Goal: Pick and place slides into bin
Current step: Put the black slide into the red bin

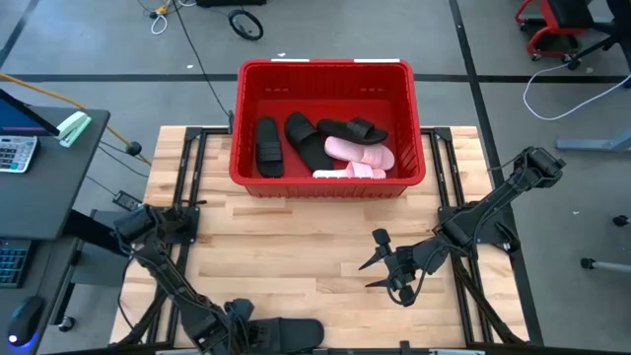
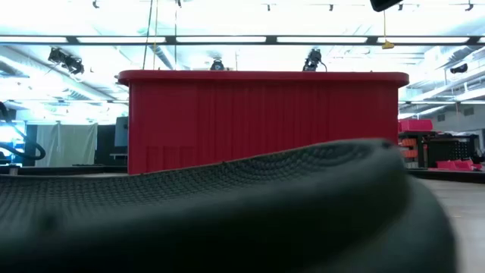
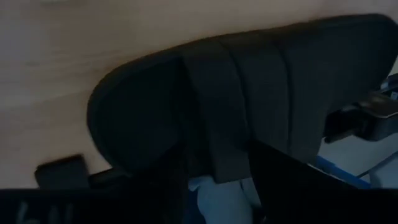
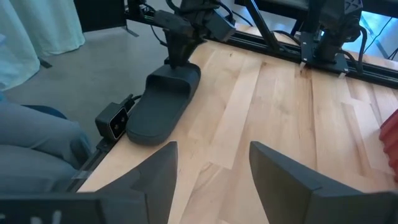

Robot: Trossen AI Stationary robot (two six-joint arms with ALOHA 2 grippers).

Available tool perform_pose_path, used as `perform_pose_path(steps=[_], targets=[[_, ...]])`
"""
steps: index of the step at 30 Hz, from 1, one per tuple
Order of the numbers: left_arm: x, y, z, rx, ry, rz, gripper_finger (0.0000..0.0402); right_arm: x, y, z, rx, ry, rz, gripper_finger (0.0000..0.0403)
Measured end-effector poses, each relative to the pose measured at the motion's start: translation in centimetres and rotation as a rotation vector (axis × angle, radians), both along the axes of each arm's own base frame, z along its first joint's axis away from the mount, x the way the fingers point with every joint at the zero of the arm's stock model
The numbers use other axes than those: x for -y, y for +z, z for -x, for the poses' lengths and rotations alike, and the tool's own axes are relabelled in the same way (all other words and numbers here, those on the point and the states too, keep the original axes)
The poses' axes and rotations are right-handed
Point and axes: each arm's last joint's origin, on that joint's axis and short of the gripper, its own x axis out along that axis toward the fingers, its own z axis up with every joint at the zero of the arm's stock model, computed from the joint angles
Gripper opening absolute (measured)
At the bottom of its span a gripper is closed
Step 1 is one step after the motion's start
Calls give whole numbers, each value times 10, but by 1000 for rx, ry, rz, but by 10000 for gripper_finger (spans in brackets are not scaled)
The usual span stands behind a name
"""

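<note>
The red bin (image 1: pixel 325 65) stands at the table's far middle; three black slides (image 1: pixel 296 138) and two pink slides (image 1: pixel 360 153) lie in it. It also shows in the low view (image 2: pixel 265 114). One black slide (image 1: pixel 286 333) lies flat on the table at the near edge, close before the low camera (image 2: pixel 227 205). My left gripper (image 3: pixel 217 162) comes down on its strap end (image 4: pixel 179 78), the fingers standing apart on either side of the strap (image 3: pixel 211 106). My right gripper (image 1: pixel 377 261) hangs open and empty over the bare table's right middle (image 4: pixel 213 152). My left gripper's fingers (image 3: pixel 280 180) stand on either side of the strap's foot at the slide's side (image 3: pixel 227 168), coming from above. I cannot tell whether they touch it. The slide lies on the table.
A small camera (image 4: pixel 113 121) sits at the table's near edge beside the slide. A person's leg in jeans (image 4: pixel 31 143) is just beyond that edge. Black frame rails (image 1: pixel 187 177) run along both table sides. A desk with a calculator (image 1: pixel 15 153) stands to the left.
</note>
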Motion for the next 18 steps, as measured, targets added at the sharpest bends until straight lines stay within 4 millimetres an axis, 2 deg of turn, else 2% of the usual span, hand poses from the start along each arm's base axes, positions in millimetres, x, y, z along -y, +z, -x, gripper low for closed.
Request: perform_pose_path(steps=[7, 11, 18], targets=[[-3, -9, -13, 13, -7, -16, 169, 0, 0, 0, -9, -10, -21, 206], [0, -24, -22, 32, 4, -14, 169, 0, 0, 0, -12, -9, -19, 206], [2, -25, -33, 139, -16, -19, 153, 0, 0, 0, -11, -9, -18, 206]])
